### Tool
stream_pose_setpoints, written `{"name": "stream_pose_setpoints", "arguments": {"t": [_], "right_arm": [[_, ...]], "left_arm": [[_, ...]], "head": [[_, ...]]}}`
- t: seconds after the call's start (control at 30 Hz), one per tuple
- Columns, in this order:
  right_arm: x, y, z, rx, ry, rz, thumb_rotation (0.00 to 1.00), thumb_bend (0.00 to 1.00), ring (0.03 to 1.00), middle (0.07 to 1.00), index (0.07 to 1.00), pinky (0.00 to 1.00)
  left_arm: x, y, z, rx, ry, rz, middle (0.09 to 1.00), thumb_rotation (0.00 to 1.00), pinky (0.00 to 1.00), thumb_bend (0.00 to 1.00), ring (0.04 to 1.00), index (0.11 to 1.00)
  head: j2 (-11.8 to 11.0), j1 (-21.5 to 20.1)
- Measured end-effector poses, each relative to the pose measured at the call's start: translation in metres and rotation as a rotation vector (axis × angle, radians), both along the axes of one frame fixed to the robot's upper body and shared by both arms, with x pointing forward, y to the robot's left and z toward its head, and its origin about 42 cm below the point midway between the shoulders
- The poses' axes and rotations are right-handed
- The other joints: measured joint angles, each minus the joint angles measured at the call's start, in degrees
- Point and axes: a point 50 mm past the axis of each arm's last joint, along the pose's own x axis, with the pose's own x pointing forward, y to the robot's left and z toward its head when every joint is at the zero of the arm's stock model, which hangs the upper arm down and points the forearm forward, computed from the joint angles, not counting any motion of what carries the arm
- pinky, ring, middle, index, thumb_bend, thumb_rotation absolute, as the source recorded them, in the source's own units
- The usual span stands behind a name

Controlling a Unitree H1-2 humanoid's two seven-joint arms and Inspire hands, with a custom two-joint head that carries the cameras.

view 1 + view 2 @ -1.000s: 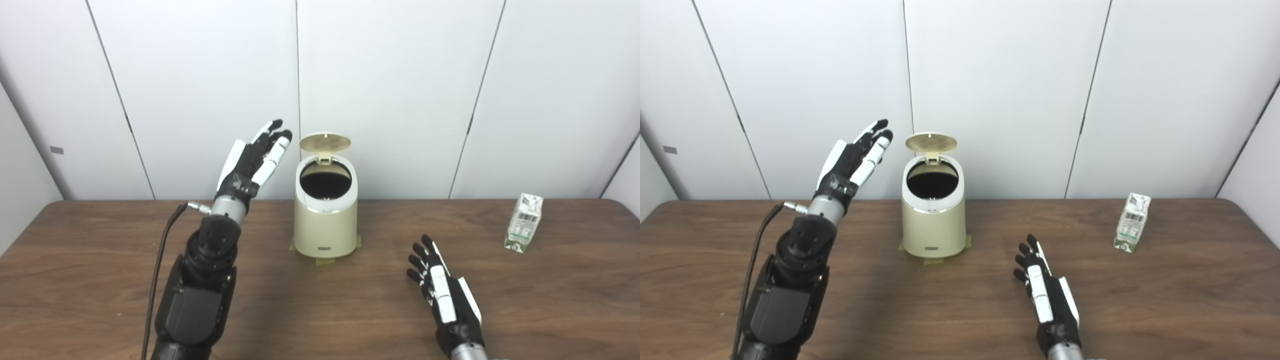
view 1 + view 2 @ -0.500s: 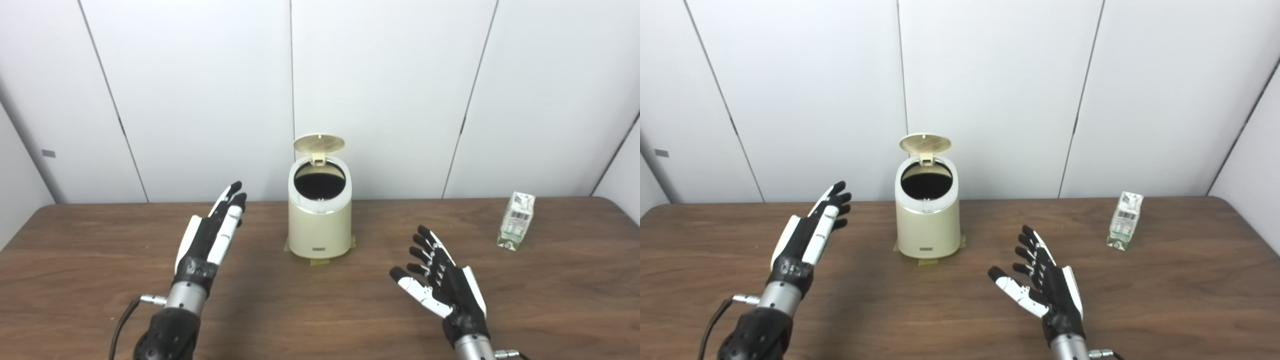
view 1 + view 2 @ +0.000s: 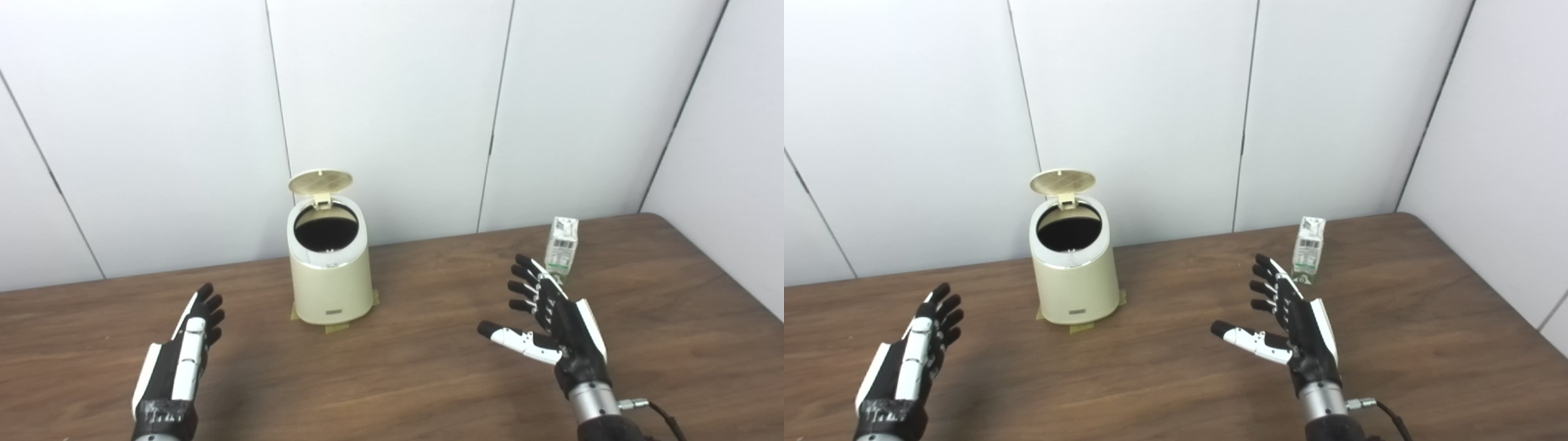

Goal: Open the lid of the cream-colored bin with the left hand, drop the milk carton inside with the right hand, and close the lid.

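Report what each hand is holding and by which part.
Nothing is held. The left hand and right hand are open above the table; the milk carton stands untouched.

Left hand (image 3: 174, 367) wrist cut by bottom edge; bin (image 3: 331, 278) interior dark; milk carton (image 3: 561, 245) print unreadable.

Both hands same build: black segmented fingers, white plastic shells on the back and along one finger or thumb. Left hand (image 3: 174, 373): black tape band at the wrist end. Right hand (image 3: 554, 327): white-shelled thumb with black tip, silver metal wrist cuff below it, small silver connector on the side with a black cable.
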Motion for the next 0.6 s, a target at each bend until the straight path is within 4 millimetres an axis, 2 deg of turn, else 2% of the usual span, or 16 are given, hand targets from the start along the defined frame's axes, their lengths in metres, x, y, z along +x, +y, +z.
{"name": "stream_pose_setpoints", "arguments": {"t": [0.17,0.3,0.5,0.6], "right_arm": [[-0.014,-0.012,0.003,-0.005,0.042,-0.060,0.24,0.82,0.823,0.868,0.872,0.76],[-0.017,-0.025,0.005,-0.007,0.052,-0.104,0.24,0.81,0.848,0.885,0.872,0.75],[-0.014,-0.066,0.015,-0.113,0.051,-0.173,0.27,0.82,0.827,0.854,0.857,0.80],[-0.007,-0.081,0.021,-0.134,0.044,-0.204,0.24,0.83,0.822,0.869,0.859,0.77]], "left_arm": [[0.000,0.000,0.000,-0.022,0.002,-0.015,0.976,1.00,0.99,0.45,0.968,1.000],[0.001,0.000,0.000,-0.026,0.002,-0.022,0.983,1.00,1.00,0.44,0.983,1.000],[0.003,0.003,0.002,-0.031,-0.004,-0.031,0.991,1.00,1.00,0.43,0.992,1.000],[0.003,0.002,0.002,-0.037,-0.003,-0.028,0.988,1.00,1.00,0.43,0.989,1.000]], "head": [[0.1,-2.2],[0.3,-3.9],[0.5,-4.9],[0.5,-5.1]]}}
